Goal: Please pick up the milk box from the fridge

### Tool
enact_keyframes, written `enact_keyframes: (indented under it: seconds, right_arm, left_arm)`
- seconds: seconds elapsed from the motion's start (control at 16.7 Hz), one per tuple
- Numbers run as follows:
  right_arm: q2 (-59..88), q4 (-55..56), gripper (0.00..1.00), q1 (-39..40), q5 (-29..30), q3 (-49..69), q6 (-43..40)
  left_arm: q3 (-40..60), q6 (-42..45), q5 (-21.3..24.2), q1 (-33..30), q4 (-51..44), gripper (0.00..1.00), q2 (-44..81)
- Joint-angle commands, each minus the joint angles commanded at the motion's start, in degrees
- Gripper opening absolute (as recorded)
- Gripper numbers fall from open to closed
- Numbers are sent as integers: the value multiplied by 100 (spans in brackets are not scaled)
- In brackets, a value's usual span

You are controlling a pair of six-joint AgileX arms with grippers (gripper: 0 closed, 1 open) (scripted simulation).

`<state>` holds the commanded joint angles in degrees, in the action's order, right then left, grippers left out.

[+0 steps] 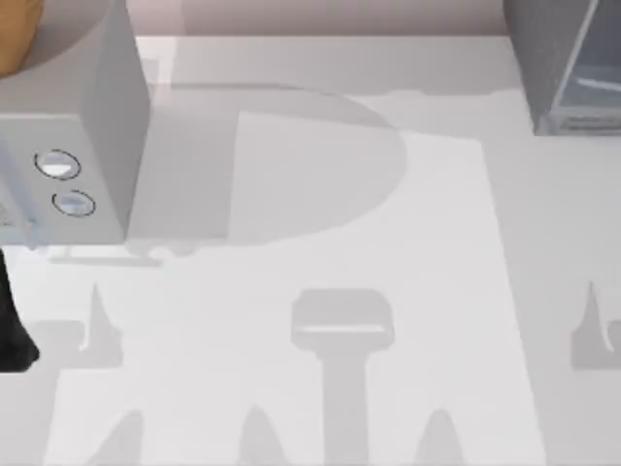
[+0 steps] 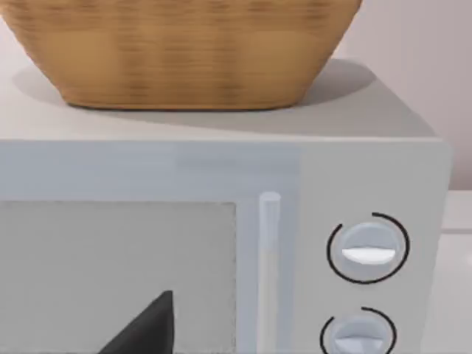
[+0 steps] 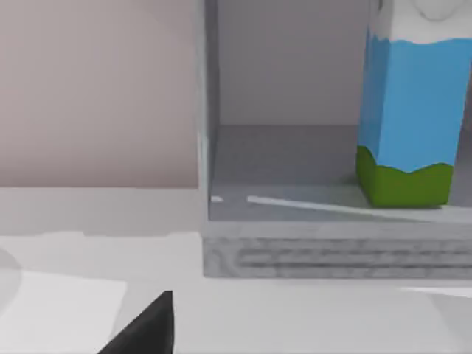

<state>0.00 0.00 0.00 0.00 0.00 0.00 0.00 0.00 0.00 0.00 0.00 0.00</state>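
Observation:
The milk box [image 3: 409, 110] stands upright on the floor of the fridge [image 3: 295, 158], on one side of the compartment, blue with a green base. In the top view the fridge [image 1: 572, 68] is the dark grey cabinet at the table's far right corner. My right gripper [image 3: 147, 328] shows as a dark tip low in the right wrist view, in front of the fridge and well short of the carton, touching nothing. A dark tip of my left gripper [image 2: 147, 328] faces the front of a light grey box; part of the left arm [image 1: 12, 330] is at the table's left edge.
A light grey box with two round knobs [image 1: 68, 146] stands at the far left, with a woven basket [image 2: 184, 51] on top of it. The white table [image 1: 320, 291] stretches between it and the fridge. A pale wall runs behind.

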Motion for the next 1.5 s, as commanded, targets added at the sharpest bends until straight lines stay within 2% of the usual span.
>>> enact_keyframes:
  seconds: [0.24, 0.42, 0.6, 1.14, 1.5]
  right_arm:
    - [176, 177, 100, -67, -67, 23, -3]
    - [895, 899, 100, -325, -310, 123, -12]
    - [2155, 2101, 100, -718, -672, 271, -15]
    - [7113, 6330, 100, -2114, -2013, 683, 63]
    - [9507, 8517, 100, -2817, -2708, 949, 97]
  left_arm:
    - [0, 0, 0, 0, 0, 100, 0]
    - [0, 0, 0, 0, 0, 100, 0]
    - [0, 0, 0, 0, 0, 100, 0]
    - [0, 0, 0, 0, 0, 100, 0]
    - [0, 0, 0, 0, 0, 100, 0]
